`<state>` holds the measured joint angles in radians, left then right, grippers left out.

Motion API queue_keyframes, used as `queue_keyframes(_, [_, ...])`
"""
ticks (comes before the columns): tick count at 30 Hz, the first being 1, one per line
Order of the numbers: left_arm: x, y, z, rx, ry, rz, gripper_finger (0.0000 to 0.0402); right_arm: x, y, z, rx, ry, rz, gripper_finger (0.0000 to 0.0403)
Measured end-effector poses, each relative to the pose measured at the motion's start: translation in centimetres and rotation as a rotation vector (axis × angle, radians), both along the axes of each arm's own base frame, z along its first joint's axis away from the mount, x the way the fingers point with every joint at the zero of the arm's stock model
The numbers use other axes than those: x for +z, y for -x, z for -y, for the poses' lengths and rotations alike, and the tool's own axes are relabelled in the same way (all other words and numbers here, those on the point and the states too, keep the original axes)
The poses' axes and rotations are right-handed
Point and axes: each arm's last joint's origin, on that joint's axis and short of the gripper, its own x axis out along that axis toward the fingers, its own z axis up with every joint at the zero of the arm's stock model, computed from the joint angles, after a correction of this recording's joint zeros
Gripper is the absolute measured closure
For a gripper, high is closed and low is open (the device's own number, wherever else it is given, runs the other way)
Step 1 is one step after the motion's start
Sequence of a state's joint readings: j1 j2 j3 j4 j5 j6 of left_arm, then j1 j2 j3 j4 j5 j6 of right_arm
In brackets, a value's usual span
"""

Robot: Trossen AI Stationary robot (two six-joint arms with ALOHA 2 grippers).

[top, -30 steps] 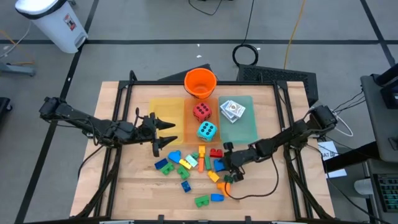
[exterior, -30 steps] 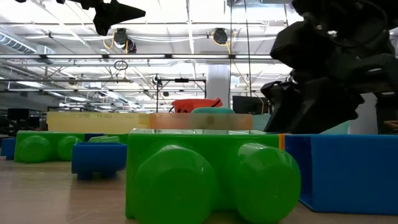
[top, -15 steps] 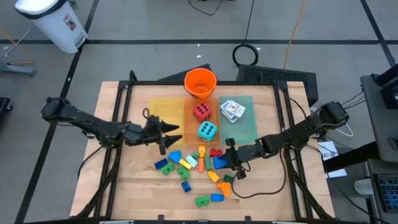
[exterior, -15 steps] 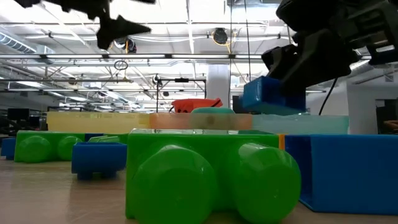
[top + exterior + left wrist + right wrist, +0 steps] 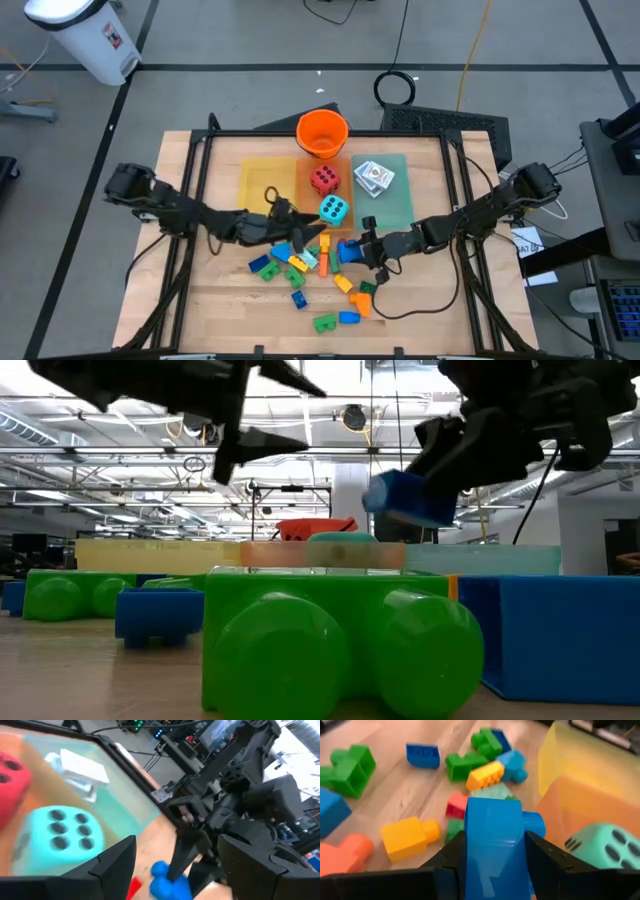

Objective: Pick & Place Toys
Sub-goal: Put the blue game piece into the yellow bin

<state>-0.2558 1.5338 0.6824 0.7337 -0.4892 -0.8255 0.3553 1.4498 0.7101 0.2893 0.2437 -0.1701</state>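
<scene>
I am reaching my left gripper (image 5: 308,238) in from the left side of the table (image 5: 220,290), holding it above the wood at the far edge of the brick pile (image 5: 305,270), just near of the teal die (image 5: 333,210). Its fingers are spread apart and gripping nothing. From its wrist I am seeing the teal die (image 5: 55,840) close ahead, with the red die (image 5: 12,777) beside it on the orange tray (image 5: 322,190).

The loose bricks are lying scattered on the wood near the middle: green, blue, yellow and orange pieces, with a green brick (image 5: 325,322) nearest the front edge.

To the right, my right gripper (image 5: 358,250) is hanging above the right side of the pile, its fingers pinching a blue brick (image 5: 495,840) off the table. In the low view that blue brick (image 5: 405,498) is floating clear above the surface.

Farther right and back, the white card packs (image 5: 373,176) are resting on the green tray (image 5: 395,210).
</scene>
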Motion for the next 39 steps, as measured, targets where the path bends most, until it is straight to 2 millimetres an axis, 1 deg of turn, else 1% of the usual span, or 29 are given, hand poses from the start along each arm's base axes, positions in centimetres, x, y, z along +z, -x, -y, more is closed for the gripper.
queue_keyframes(4, [0.1,-1.5,0.4,-0.002,0.008,0.001,0.0119,0.6,-0.2,0.2,-0.041,0.09,0.07,0.0277])
queue_keyframes(8, [0.5,-2.4,0.5,-0.011,0.004,0.014,0.0119,1.3,-0.5,0.4,-0.123,0.216,0.147,0.0277])
queue_keyframes(10, [0.4,-2.4,0.4,-0.008,0.007,0.003,0.0119,1.7,-0.5,0.4,-0.154,0.275,0.188,0.0277])
queue_keyframes(15, [0.0,-2.5,-0.3,0.018,0.049,-0.024,0.0119,2.6,-0.6,0.1,-0.151,0.38,0.266,0.0274])
queue_keyframes(20, [0.0,-2.6,-0.5,0.025,0.066,-0.016,0.0119,3.1,-0.8,0.0,-0.146,0.409,0.312,0.0273])
queue_keyframes(30, [0.3,-2.6,-0.3,0.012,0.068,0.008,0.0119,3.3,-0.8,0.0,-0.138,0.436,0.325,0.0271])
queue_keyframes(36, [1.7,-3.3,0.0,-0.022,-0.018,0.023,0.0119,3.3,-0.8,0.0,-0.138,0.436,0.325,0.0271])
queue_keyframes(39, [2.0,-3.6,0.2,-0.028,-0.043,-0.013,0.0119,3.3,-0.8,0.0,-0.138,0.436,0.326,0.0271])
